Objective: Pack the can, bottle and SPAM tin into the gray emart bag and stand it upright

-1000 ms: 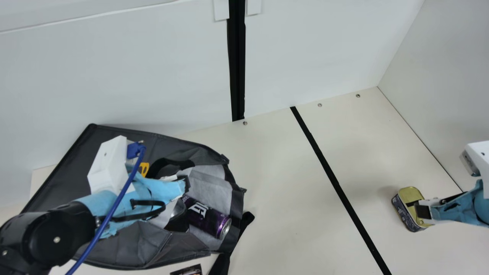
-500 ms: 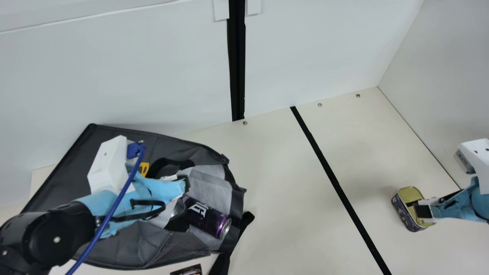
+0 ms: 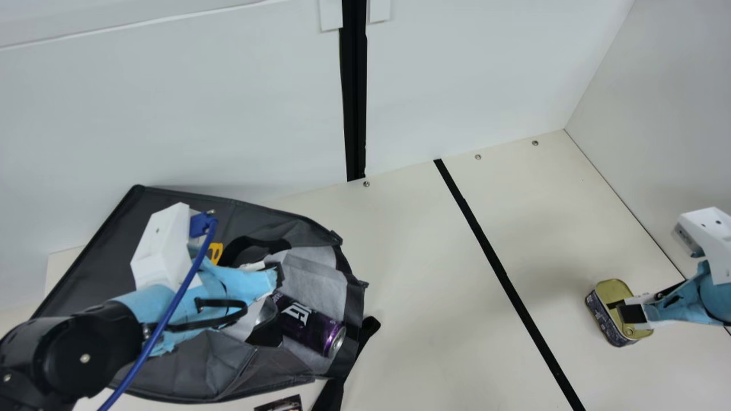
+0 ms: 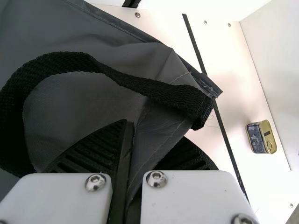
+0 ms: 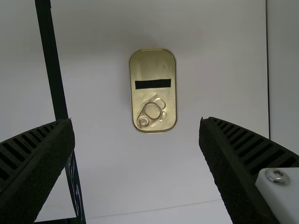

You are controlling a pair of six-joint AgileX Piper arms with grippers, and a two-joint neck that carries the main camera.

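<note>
- Main view: the gray emart bag [image 3: 188, 365] lies on its side on the cream table [image 3: 422, 257], its mouth facing the black tape strip [image 3: 502, 274].
- Main view: the purple can [image 3: 311, 325] lies on its side on the pale lining just inside that mouth; a dark, rounded thing [image 3: 265, 314] next to it is partly hidden, and I cannot tell whether it is the bottle.
- Main view: the left gripper [image 3: 278, 275] is at the bag's mouth, near the can.
- Main view: the SPAM tin [image 3: 606, 317] stands lid up beyond the strip, with the right gripper [image 3: 625, 310] over it.
- Left wrist view: the left gripper is closed on a fold of the bag's gray cloth, beside a black webbing handle [image 4: 154, 88].
- Right wrist view: the right gripper is spread wide, holding nothing; the tin's gold lid, with pull ring [image 5: 152, 110] and black bar [image 5: 153, 84], lies ahead of the gap.
</note>
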